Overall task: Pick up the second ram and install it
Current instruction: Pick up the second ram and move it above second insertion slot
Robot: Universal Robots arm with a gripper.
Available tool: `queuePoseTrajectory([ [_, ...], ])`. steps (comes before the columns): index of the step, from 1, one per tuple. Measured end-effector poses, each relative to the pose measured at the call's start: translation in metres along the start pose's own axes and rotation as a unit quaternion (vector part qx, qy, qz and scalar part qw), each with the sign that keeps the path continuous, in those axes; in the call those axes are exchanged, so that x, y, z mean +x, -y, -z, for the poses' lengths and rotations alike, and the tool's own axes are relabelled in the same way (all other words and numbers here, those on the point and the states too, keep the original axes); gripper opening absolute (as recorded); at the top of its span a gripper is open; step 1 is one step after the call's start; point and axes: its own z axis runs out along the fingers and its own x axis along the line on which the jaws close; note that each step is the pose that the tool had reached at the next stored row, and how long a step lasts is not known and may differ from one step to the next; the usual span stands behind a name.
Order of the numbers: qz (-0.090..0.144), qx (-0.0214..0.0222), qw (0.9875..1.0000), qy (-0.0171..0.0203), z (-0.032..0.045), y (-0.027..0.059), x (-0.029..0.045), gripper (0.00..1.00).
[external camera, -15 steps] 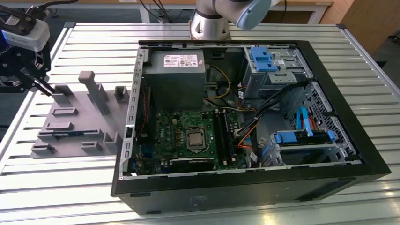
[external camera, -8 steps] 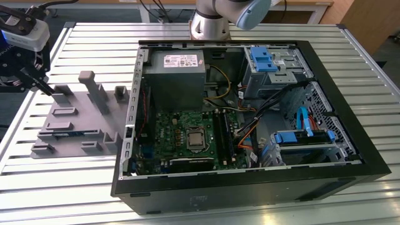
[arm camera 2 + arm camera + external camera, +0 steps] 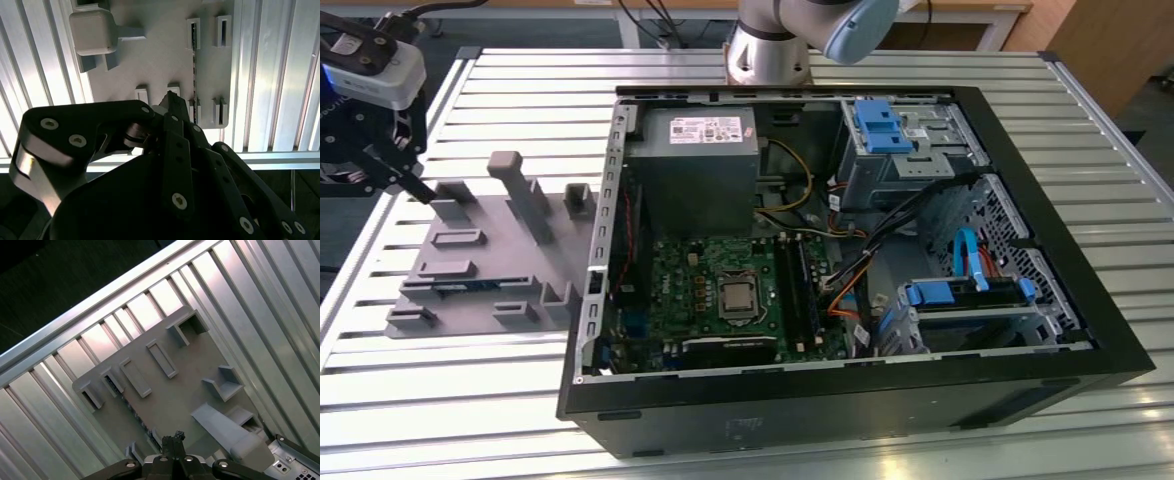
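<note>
**Hovering over the tray, ram not yet gripped**

Finds the gripper (image 3: 416, 190) at the exterior view's left, hanging above the far end of a grey tray (image 3: 514, 262) on the slatted table (image 3: 454, 400). Shows it pinched together in both wrist views, tips meeting, nothing clamped between them.

Places the ram (image 3: 460, 287) in the tray, standing on edge in slotted holders, toward the tray's near side in the exterior view and well apart from the gripper there. Catches the ram (image 3: 194, 70) edge-on in the second wrist view, as a thin dark line bridging two holders, with the gripper (image 3: 172, 100) just beside its nearer end in the picture and above it, not touching. Picks out the ram (image 3: 134, 412) again in the first wrist view, as a row of small chips running across the tray (image 3: 175, 395) towards the gripper (image 3: 175, 437).

Sets the open case (image 3: 854, 400) to the tray's right in the exterior view, lying on its side, with the board (image 3: 707, 290) exposed and the long dark slots (image 3: 797, 290) beside the processor socket. Cannot tell whether those slots hold anything.
</note>
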Motion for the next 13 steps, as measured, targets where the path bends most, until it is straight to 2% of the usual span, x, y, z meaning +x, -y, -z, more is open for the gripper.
queuePoseTrajectory([
  [4,0.000,0.0000,1.0000,0.0000,0.0000,-0.0001,0.0001,0.11],
  [5,0.000,0.0000,1.0000,0.0000,-0.0001,-0.0001,0.0001,0.18],
  [12,0.000,0.0000,1.0000,-0.0001,-0.0001,-0.0003,0.0002,0.16],
  [13,0.000,0.0000,1.0000,0.0000,-0.0001,-0.0003,0.0003,0.11],
])
